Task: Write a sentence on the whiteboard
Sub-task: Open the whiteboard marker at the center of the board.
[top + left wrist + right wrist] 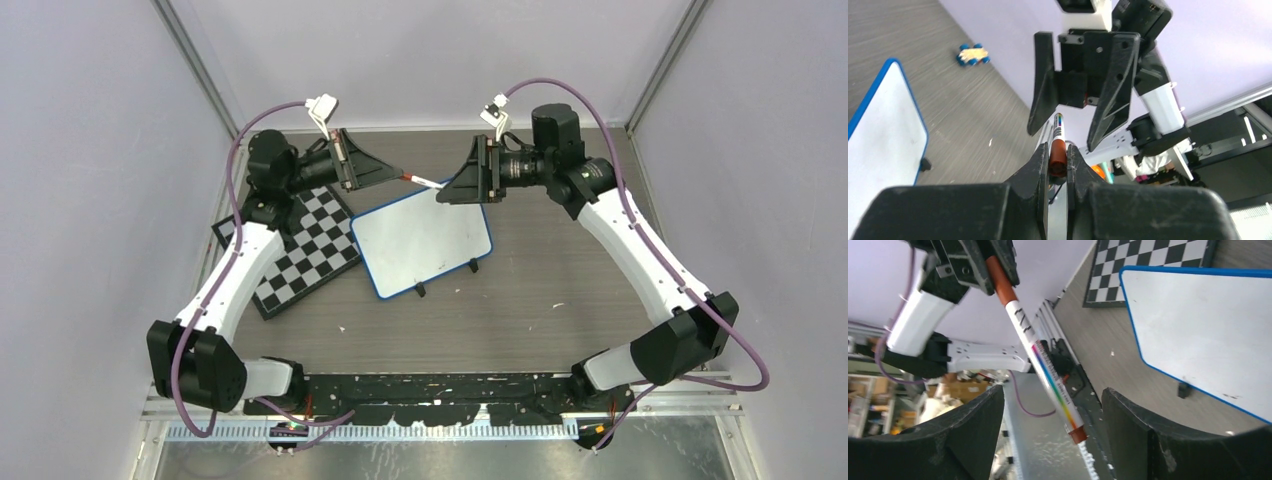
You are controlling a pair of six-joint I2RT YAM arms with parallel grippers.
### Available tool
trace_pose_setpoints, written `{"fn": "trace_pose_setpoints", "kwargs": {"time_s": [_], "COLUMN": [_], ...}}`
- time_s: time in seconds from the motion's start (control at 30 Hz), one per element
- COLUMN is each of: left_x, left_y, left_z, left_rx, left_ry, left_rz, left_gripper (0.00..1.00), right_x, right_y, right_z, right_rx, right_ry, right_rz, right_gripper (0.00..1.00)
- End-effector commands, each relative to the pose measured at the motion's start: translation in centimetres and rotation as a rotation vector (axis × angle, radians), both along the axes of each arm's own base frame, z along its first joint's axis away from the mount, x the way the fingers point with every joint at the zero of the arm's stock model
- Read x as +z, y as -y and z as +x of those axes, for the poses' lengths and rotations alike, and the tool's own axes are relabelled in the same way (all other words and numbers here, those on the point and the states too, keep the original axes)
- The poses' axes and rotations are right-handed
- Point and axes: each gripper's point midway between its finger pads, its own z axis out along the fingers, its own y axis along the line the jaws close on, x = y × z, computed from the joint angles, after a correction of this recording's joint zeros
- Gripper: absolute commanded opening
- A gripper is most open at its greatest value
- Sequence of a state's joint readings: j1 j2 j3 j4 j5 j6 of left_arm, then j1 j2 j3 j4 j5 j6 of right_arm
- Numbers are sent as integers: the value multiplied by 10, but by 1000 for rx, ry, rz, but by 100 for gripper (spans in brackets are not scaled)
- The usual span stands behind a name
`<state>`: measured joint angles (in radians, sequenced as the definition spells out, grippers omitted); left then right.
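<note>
Above the far edge of the whiteboard (425, 248), we are pinching the marker (1037, 351) by its brown cap in our left fingers (1034, 172), its axis running left-right into our spread right fingers (975, 422).

Over the far edge of the whiteboard (425, 245), the left gripper (393, 172) and the right gripper (455, 187) faced each other, and the marker (424, 182) bridged the gap between them. The chessboard (310, 255) occupied the left side. The table (560, 290) to the right was free.

Grey wood-grain table (560, 290) with blue-framed whiteboard (420, 245), checkered chessboard (310, 250) just beside it, small blue-and-tan object (972, 54) apart.
</note>
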<state>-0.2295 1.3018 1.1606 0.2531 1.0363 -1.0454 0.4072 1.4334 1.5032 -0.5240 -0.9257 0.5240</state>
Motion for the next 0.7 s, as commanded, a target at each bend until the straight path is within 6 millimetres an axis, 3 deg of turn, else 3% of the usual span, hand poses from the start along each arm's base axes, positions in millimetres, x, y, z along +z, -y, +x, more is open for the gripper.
{"fn": "trace_pose_setpoints", "kwargs": {"time_s": [0.0,0.1,0.2,0.67], "left_x": [42,45,43,31], "left_y": [-7,-11,-11,-4], "left_z": [-2,7,12,11], "left_rx": [59,118,134,136], "left_ry": [65,34,6,-23], "left_rz": [-139,-173,-180,-168], "left_gripper": [0,0,0,0], "right_x": [50,59,72,71], "right_y": [-10,-17,-21,-24], "right_z": [8,10,13,30], "right_rx": [-69,-41,-19,-101], "right_ry": [-61,-146,-124,-162], "right_rz": [173,272,359,367], "right_gripper": [73,71,66,54]}}
